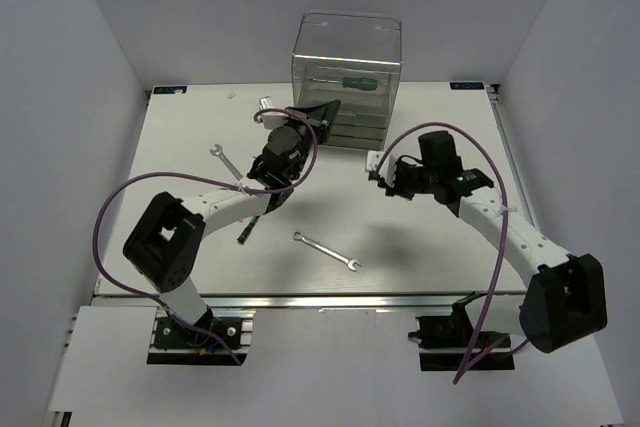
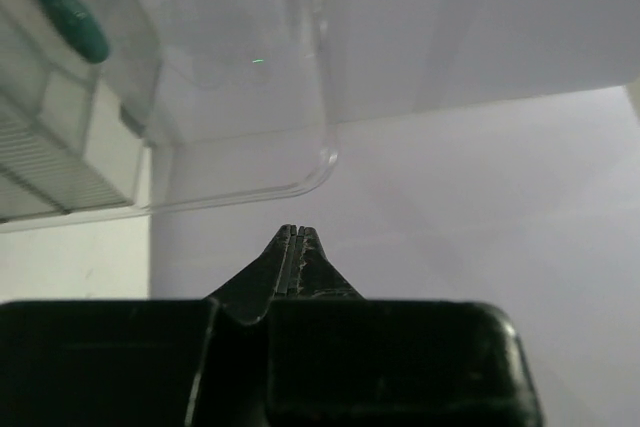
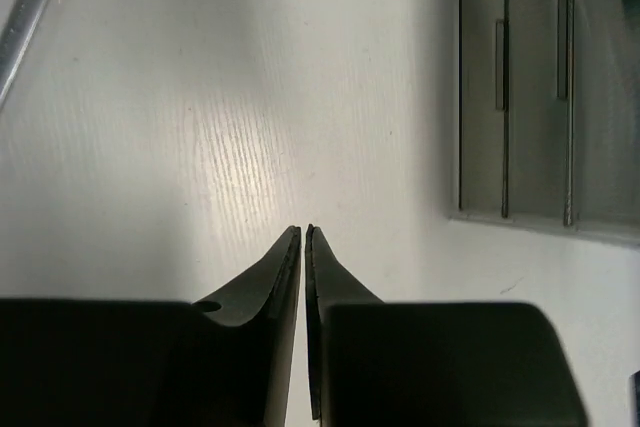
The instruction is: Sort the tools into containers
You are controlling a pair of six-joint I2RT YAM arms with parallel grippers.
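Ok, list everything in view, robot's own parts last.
box: one, clear with grey drawers, far centre of table.
boxed screwdriver: one, green handle, inside box, upper part.
wrenches: two, silver; left wrench beside left arm, near wrench centre front.
loose screwdriver: one, dark, partly under left arm.
table: one, white.
left gripper: one, black, shut, empty, at box front.
right gripper: one, black, shut, empty, over table near box.

No writing is legible; the blue stickers [image 1: 168, 90] on the table [image 1: 420, 247] edge are blurred.
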